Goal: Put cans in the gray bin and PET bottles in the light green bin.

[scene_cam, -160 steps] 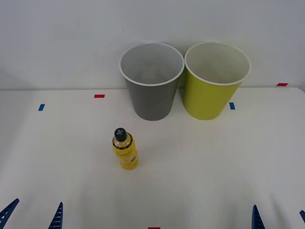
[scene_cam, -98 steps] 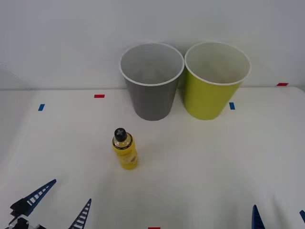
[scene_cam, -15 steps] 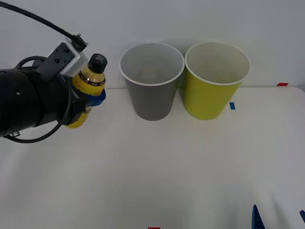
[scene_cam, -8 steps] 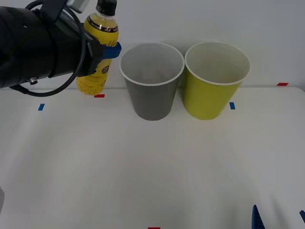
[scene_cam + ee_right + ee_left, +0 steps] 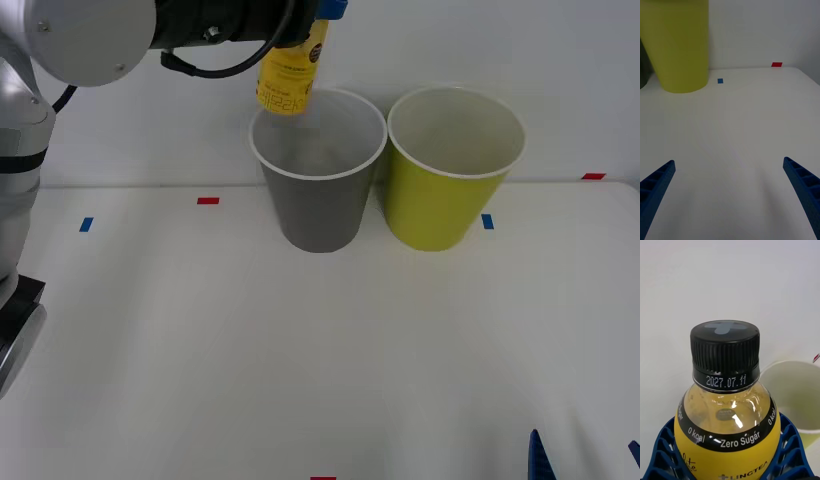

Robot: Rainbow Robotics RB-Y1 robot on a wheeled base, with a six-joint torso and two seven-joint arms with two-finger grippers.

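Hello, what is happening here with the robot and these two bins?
The robot is sorting. Its left gripper holds the PET bottle of yellow liquid high in the air, its bottom over the left rim of the gray bin. The light green bin, where bottles belong, stands just to the right of the gray one. The right gripper waits open, low over the table.
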